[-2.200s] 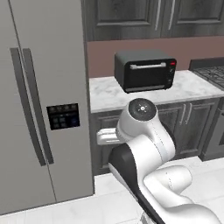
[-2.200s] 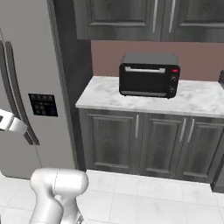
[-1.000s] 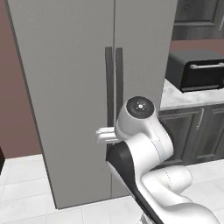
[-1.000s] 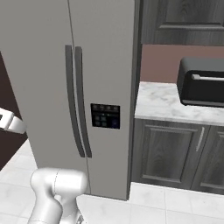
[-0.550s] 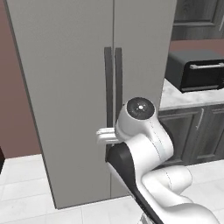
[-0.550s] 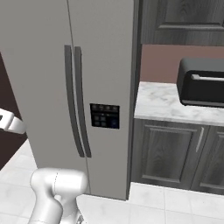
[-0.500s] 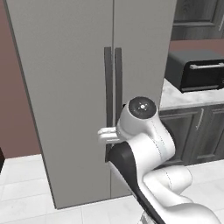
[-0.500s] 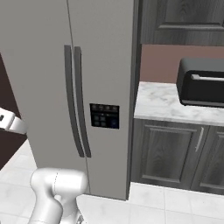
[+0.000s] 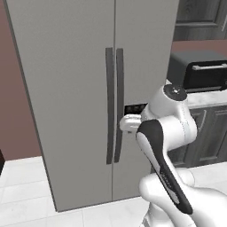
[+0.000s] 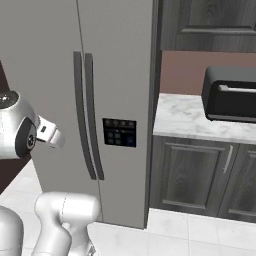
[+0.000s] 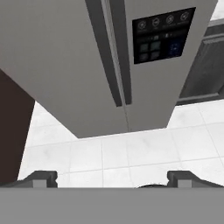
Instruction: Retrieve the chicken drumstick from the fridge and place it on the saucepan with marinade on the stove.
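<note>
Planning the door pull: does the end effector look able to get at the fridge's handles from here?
Probably yes. The open end effector faces the closed fridge; nothing stands between it and the dark handles, though it hangs short of them.

text: none legible | fridge [image 10: 120,75] control panel [image 11: 164,35] — icons only, too blurred to read

Both doors of the fridge [image 10: 115,75] stand closed at frame center, barring its interior; open white floor [image 11: 131,153] lies before them.
</note>
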You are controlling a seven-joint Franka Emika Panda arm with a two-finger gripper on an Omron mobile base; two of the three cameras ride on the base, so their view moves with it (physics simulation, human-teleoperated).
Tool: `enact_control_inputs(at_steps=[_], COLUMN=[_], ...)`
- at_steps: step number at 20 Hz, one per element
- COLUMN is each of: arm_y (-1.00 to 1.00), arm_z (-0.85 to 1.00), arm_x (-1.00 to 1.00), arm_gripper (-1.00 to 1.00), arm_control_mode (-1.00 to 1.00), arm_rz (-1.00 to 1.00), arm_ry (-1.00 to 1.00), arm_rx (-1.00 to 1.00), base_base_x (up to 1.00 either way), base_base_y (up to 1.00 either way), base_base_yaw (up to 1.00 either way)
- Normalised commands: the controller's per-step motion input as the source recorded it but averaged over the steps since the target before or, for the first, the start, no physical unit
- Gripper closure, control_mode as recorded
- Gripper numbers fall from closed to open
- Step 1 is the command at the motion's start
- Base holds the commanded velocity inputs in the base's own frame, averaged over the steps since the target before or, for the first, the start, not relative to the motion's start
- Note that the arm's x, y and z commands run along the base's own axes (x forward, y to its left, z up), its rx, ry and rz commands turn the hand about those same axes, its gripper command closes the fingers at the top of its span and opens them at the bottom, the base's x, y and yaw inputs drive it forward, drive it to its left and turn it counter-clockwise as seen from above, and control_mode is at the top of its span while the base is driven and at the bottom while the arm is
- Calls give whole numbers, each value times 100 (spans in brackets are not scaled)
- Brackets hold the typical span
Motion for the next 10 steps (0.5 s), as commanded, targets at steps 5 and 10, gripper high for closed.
enact_control_inputs(at_steps=[5,10], arm_y=[-24,0], arm_z=[0,-1], arm_x=[61,54], arm_gripper=[-100,-100], arm_control_mode=[-100,-100], arm_rz=[9,12], arm_ry=[-2,-17], arm_rx=[2,-3], base_base_x=[0,0], base_base_y=[0,0], base_base_yaw=[0,0])
